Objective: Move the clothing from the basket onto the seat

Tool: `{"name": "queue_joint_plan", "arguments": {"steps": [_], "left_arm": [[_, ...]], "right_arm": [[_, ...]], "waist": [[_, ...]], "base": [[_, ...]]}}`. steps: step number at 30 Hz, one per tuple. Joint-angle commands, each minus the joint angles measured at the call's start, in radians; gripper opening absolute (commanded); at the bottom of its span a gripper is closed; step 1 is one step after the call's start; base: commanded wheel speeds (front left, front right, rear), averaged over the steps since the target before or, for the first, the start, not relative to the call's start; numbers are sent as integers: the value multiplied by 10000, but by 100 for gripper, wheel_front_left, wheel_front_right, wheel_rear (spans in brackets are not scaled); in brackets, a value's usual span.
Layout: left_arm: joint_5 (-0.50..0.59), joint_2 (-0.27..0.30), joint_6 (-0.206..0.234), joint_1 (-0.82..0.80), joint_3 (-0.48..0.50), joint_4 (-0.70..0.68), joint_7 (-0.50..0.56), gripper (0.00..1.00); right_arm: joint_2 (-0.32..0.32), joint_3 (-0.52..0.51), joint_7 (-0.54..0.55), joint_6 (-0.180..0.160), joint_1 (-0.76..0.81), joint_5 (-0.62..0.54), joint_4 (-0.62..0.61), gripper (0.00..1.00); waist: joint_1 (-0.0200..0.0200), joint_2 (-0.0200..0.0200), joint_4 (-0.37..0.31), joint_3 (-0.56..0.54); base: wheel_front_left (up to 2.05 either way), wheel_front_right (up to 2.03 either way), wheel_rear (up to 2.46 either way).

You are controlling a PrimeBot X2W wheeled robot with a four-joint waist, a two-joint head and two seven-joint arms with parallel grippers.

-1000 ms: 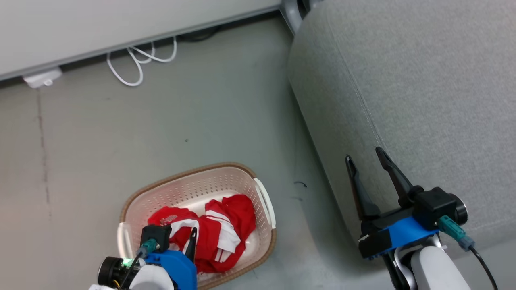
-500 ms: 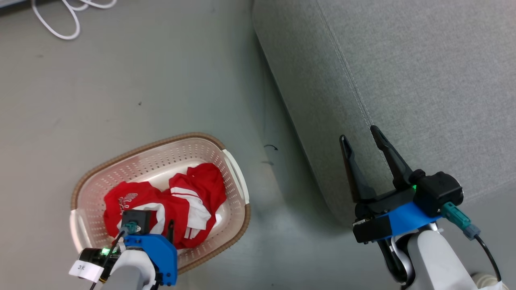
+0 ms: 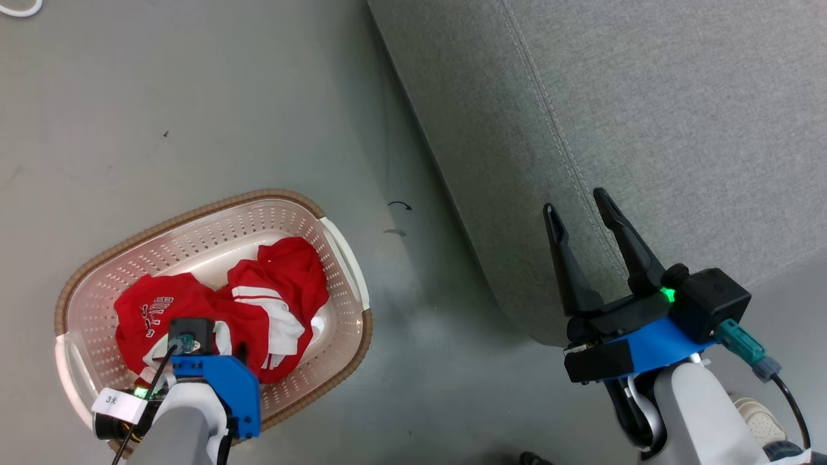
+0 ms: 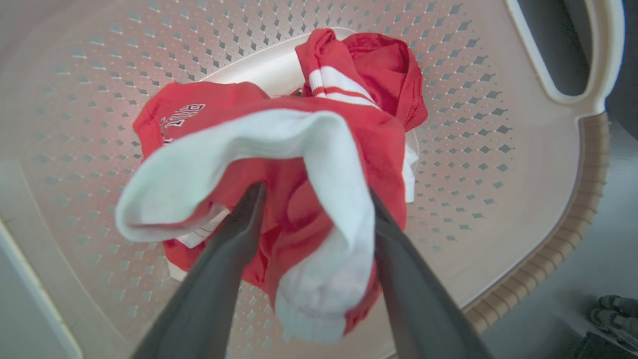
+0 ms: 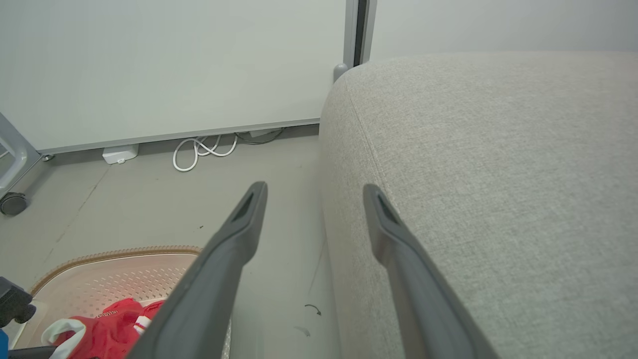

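Two red garments with white stripes, the clothing (image 3: 278, 290), lie bunched in the cream basket (image 3: 194, 213) on the floor at lower left; one shows white lettering. My left gripper (image 4: 316, 192) reaches down into the basket, open, its fingers straddling a raised fold of red cloth and white trim (image 4: 319, 149). In the head view the left gripper's wrist (image 3: 213, 381) covers its fingertips. The grey sofa seat (image 3: 646, 97) fills the right. My right gripper (image 3: 574, 200) hovers open over the sofa's rounded edge (image 5: 349, 199), holding nothing.
Bare grey floor lies between the basket and the sofa. A white cable (image 5: 199, 149) and a small white box (image 5: 119, 153) lie by the pale wall panel. A caster (image 5: 12, 203) stands at far left. A shoe (image 3: 756, 420) shows at lower right.
The head camera has swung, sliding the whole picture up and to the left. My left gripper has sunk deeper into the clothing. The right gripper holds its pose by the sofa.
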Motion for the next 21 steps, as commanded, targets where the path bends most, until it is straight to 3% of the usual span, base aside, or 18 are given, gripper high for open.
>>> {"name": "queue_joint_plan", "arguments": {"steps": [1,2,14,21], "left_arm": [[16,56,66,-229,-11,32,37,24],[16,41,47,-268,-39,67,86,0],[-181,-69,-188,-85,-202,274,-128,0],[-309,-319,-333,126,-333,338,-405,0]], "right_arm": [[-24,-8,-52,5,-159,40,-56,100],[-24,-14,-52,5,-166,53,-54,100],[-24,128,-53,5,-80,-26,53,100],[-26,127,-52,5,71,-173,162,100]], "waist": [[-1,0,0,-2],[-1,0,7,-6],[-1,0,47,-456],[-1,0,452,-1080]], "base": [[0,0,0],[0,0,0],[0,0,0],[0,0,0]]}}
